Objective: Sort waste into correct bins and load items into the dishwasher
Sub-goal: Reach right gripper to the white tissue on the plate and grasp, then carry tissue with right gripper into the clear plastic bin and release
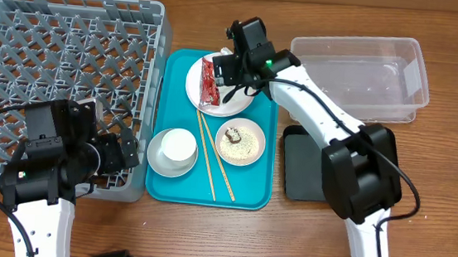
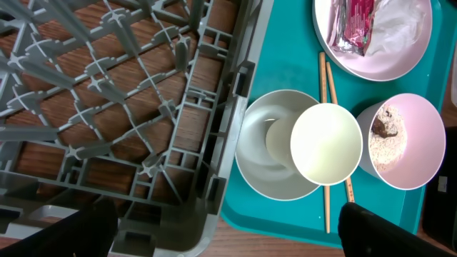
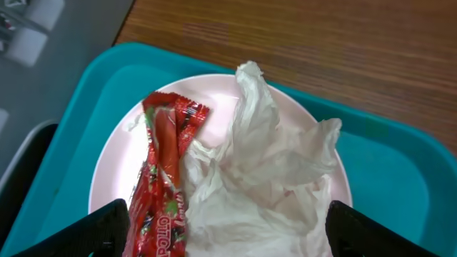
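Note:
The red-and-white wrapper (image 3: 163, 187) and the crumpled white napkin (image 3: 264, 178) lie on the large white plate (image 1: 202, 99) at the back of the teal tray. My right gripper (image 3: 230, 228) is open just above them, its fingers spread on either side of both. The small white cup (image 2: 325, 143) sits in the grey bowl (image 2: 263, 164). The small dish (image 2: 400, 141) holds rice grains and a brown lump (image 2: 388, 127). Two chopsticks (image 1: 212, 162) lie between bowl and dish. My left gripper (image 2: 232, 232) is open over the front right corner of the grey dish rack (image 1: 60, 64).
The teal tray (image 1: 167, 186) holds all the dishes. The clear plastic tub (image 1: 358, 73) stands at the back right. The black tray (image 1: 299, 164) lies right of the teal tray, partly under my right arm. The rack floor is an open lattice.

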Controlling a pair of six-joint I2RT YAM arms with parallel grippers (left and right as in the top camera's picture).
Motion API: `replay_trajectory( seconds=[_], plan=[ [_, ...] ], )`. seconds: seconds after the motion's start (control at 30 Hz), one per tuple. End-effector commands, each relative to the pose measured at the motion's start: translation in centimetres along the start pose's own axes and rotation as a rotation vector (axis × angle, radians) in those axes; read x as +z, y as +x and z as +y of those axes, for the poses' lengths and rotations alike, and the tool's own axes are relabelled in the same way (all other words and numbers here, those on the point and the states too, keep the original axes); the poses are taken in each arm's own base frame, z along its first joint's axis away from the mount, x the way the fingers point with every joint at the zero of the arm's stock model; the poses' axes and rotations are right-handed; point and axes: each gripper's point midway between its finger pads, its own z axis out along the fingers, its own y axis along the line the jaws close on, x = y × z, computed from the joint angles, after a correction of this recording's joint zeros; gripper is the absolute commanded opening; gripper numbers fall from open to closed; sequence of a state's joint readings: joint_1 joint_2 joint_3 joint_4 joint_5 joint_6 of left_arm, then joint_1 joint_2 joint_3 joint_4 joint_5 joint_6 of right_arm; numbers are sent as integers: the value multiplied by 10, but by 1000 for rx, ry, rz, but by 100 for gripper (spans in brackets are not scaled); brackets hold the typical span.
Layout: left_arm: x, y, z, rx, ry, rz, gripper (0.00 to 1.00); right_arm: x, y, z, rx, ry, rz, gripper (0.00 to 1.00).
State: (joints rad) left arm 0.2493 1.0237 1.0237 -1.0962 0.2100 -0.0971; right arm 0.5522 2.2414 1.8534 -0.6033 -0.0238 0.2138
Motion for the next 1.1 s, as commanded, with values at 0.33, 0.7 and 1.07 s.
replay_trajectory(
  seconds=[0.33, 0.7, 1.07],
  plan=[
    [-6, -8, -4, 24, 16, -24, 100, 49, 24, -2, 39, 34, 40, 78],
    [-6, -8, -4, 24, 16, -24, 100, 53, 26, -3, 38, 34, 44, 20],
    [-6, -8, -4, 24, 15, -24, 100, -47, -50, -28, 97, 52, -78, 4]
  ],
)
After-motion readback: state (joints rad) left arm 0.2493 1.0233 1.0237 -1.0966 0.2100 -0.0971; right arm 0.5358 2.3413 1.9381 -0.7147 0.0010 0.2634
